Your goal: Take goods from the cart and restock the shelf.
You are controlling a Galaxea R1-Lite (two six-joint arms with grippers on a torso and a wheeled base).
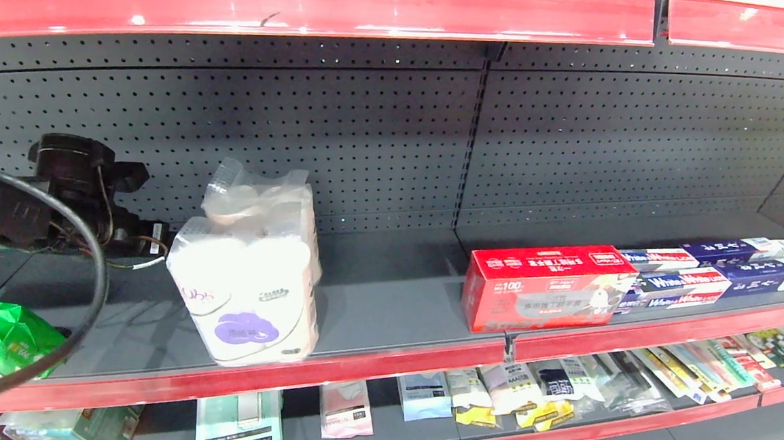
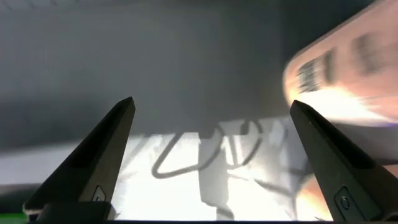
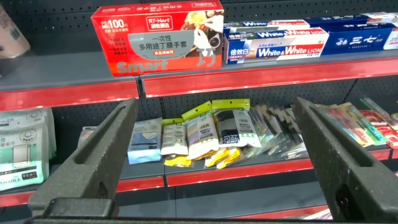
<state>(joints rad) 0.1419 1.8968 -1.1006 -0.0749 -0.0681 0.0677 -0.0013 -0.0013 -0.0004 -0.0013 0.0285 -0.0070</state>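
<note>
Left gripper [image 2: 211, 102] spread wide, holding nothing; the white plastic-wrapped toilet-roll pack [image 1: 244, 292] stands just beside it on the dark grey shelf [image 1: 387, 294], contact too blurred to judge. Right gripper [image 3: 214, 99] equally wide, empty, facing a red cardboard box [image 3: 158, 37]

I'm in a shop.
Before me, a red-edged shelf [image 1: 369, 372] with pegboard back [image 1: 369, 144]; on it a red box [image 1: 541, 287], long cartons [image 1: 684, 285] just beside it, small packets [image 1: 511, 390] racked below.
</note>
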